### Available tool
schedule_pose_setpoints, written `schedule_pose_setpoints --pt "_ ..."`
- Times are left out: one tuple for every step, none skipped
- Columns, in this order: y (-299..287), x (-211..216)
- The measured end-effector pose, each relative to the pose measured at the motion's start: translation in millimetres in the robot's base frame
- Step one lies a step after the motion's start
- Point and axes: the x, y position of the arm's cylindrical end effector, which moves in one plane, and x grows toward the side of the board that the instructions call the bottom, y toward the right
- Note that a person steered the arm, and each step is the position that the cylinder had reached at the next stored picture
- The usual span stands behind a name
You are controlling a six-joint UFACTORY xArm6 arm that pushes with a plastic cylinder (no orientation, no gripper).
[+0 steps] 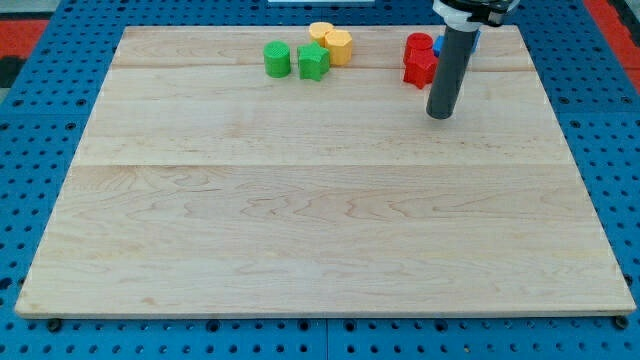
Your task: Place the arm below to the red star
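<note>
The red star lies near the view's top right of the wooden board, just below a red round block. My tip rests on the board just below and slightly to the right of the red star, a short gap away. The dark rod rises from the tip and covers part of a blue block to the right of the red blocks.
A green cylinder and a green star sit near the top middle. Two yellow blocks lie just above and right of them. A blue pegboard surrounds the board.
</note>
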Motion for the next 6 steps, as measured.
schedule_pose_setpoints --pt "-4.4 0.0" --pt "-6.3 0.0" --pt "-8.8 0.0" --pt "-10.9 0.0" --pt "-10.9 0.0" --pt "-12.9 0.0"
